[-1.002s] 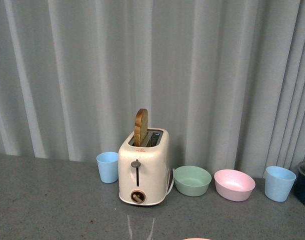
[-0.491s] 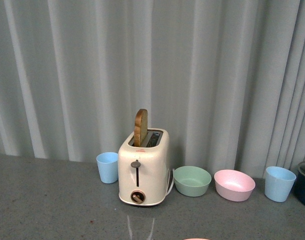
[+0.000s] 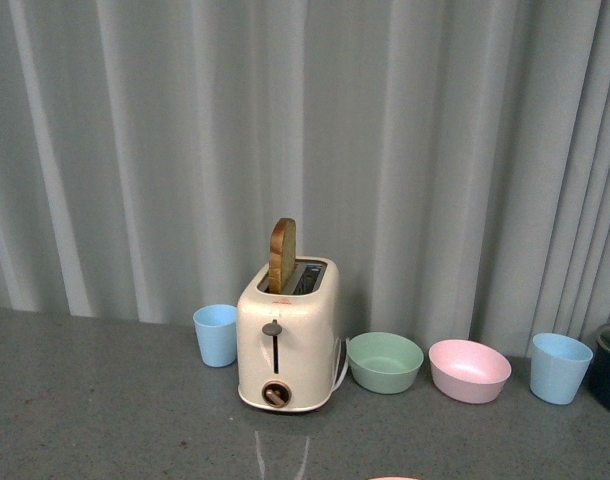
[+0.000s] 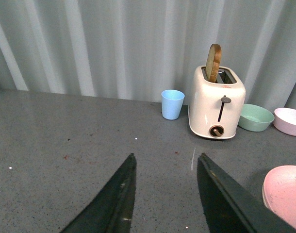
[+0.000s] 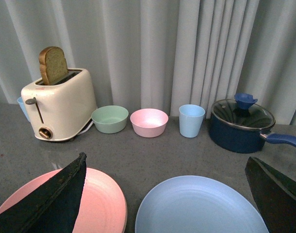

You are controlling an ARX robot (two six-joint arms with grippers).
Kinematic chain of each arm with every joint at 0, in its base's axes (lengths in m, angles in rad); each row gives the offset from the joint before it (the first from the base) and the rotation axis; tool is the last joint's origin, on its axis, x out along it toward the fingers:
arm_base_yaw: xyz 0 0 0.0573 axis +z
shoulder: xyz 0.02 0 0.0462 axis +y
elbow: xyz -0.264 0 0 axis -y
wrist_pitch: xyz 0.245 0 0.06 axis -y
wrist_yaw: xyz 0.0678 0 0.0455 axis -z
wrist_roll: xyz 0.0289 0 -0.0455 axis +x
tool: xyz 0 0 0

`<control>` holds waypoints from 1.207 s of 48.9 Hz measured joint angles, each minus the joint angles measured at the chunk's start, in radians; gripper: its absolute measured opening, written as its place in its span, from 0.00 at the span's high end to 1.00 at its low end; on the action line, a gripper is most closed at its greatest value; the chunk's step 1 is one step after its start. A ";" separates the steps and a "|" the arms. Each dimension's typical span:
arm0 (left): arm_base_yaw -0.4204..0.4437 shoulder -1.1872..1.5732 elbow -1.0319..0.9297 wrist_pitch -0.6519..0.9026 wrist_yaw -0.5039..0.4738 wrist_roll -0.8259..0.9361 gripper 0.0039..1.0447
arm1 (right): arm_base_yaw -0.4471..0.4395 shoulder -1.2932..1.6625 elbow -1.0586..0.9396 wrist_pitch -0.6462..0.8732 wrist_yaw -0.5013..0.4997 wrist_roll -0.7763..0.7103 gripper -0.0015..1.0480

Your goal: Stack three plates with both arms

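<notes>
Since both plates that show lie low in front of the right claw point(image 5: 165, 160), that arm looks the nearer one for the coming move. The blue plate point(image 5: 201, 208) sits flat just ahead of it, between its two fingers, which are spread wide and hold nothing. Being round, it offers no long axis to line up with. The pink plate point(image 5: 102, 199) lies just beside the blue one, partly hidden by one finger. From the left claw point(image 4: 166, 156) (also parted and empty) the pink plate lies off to one side, outside its fingers. No third plate is in view.
</notes>
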 joint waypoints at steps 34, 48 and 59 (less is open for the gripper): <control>0.000 -0.001 0.000 0.000 0.000 0.000 0.06 | -0.241 0.905 0.319 0.227 0.074 0.073 0.07; 0.000 -0.001 0.000 0.000 0.000 0.000 0.06 | -0.475 1.589 0.729 0.060 -0.162 0.077 0.07; 0.000 -0.001 0.000 0.000 0.000 0.000 0.06 | -0.522 1.836 0.861 -0.115 -0.266 0.003 0.07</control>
